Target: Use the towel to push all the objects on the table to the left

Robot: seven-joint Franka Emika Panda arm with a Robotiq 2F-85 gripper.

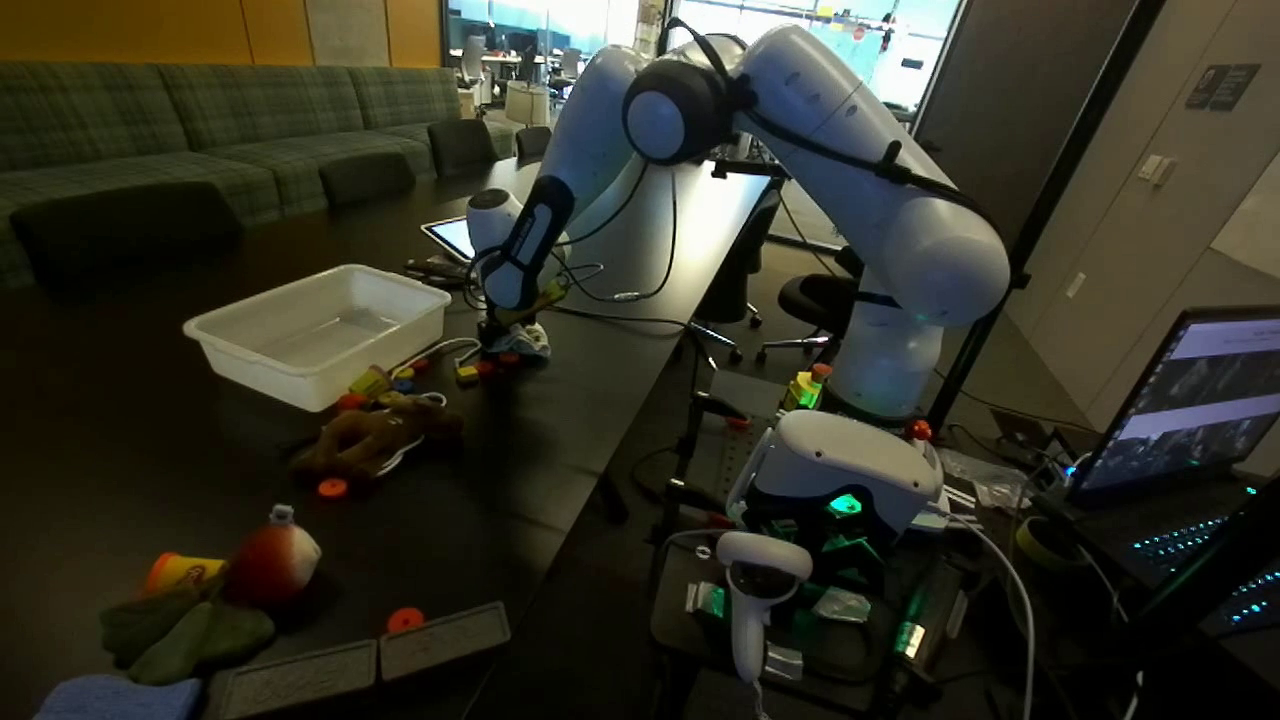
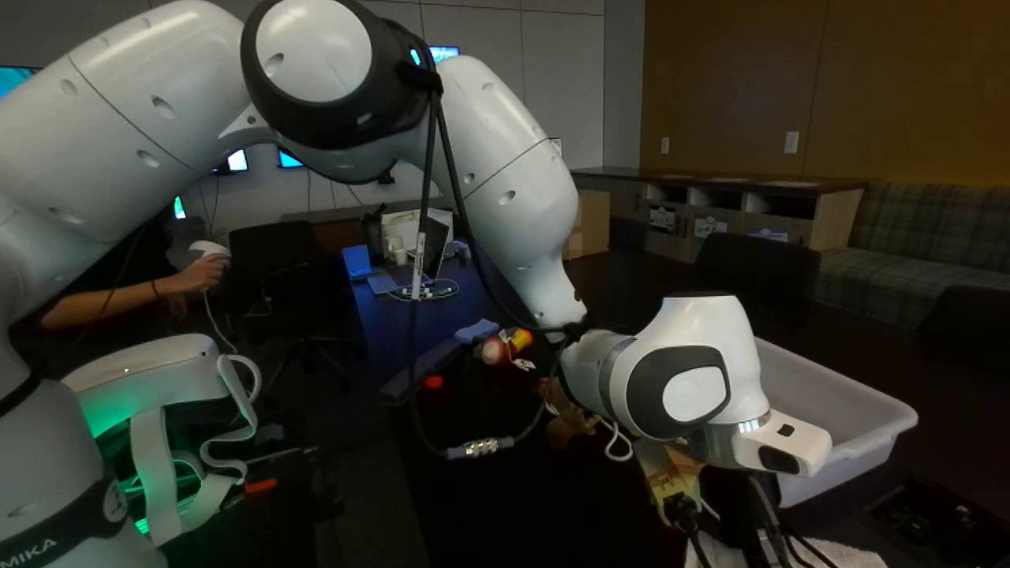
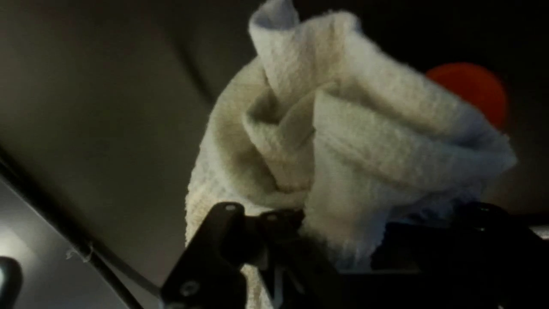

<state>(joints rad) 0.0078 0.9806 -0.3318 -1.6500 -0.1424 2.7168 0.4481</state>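
Fingers point(image 3: 291, 244) are clenched on the bunched towel point(image 3: 373, 146); past its upper-right edge in the wrist view, an orange disc point(image 3: 476, 92), partly hidden, is probably to be swept first.

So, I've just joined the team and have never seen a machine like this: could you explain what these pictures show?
The big white machine is a jointed robot arm. At its end sits a black gripper with two fingers, closed on a bunched, pale towel.

Two pictures come from cameras standing outside the robot, in different places. The dark close-up comes from a camera on its wrist, looking past the gripper at the towel.

On the dark table you can see a white bin, a brown soft toy, a red-and-white round object, a yellow-and-orange tub and small orange discs, among other things.

In an exterior view, a person's hand holds a white controller, probably to steer the arm.
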